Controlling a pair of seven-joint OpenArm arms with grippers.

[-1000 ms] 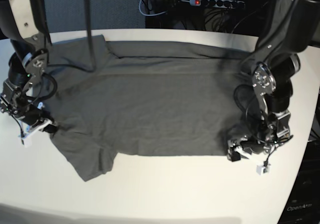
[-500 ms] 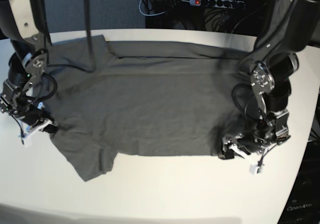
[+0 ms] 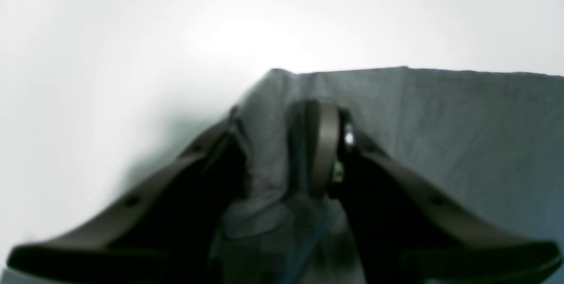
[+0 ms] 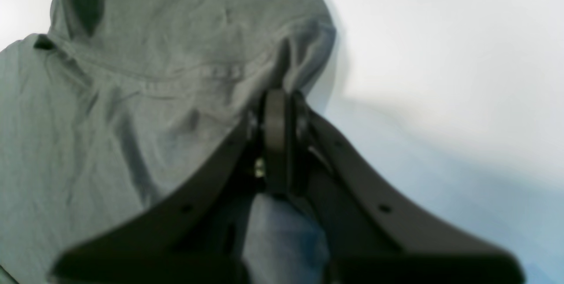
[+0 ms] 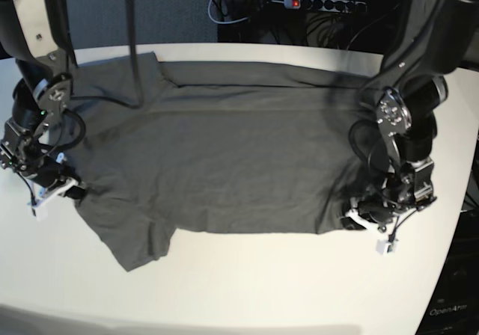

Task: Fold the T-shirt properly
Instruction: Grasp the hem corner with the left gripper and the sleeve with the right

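A: Layout?

B: White round-edged table (image 5: 247,290). The large plain dark grey short-sleeved T-shirt (image 5: 224,163) lies spread flat across it, sleeves toward the base view's left, hem edge toward its right. Nearest sleeve (image 5: 135,238) points at the front edge of the table.

A: Arms?

B: Both down at table level, one at each end of the shirt. Right arm sits on the base view's left, left arm on its right.

A: Right gripper (image 4: 277,112)?

B: Clenched on the T-shirt. Wrist view has the jaws pressed together with a fold of grey fabric (image 4: 282,68) pinched at the tips, by the stitched seam. In base view it's at the shirt's edge, just above the near sleeve (image 5: 63,189).

A: Left gripper (image 3: 282,143)?

B: Grasping the T-shirt too. Wrist view: a strip of fabric (image 3: 264,143) runs between the two black fingers, corner of the hem bunched there. Base view puts it at the front right corner of the shirt (image 5: 359,219).

A: Background?

B: Power strip with a red switch (image 5: 322,4), cables behind the table.
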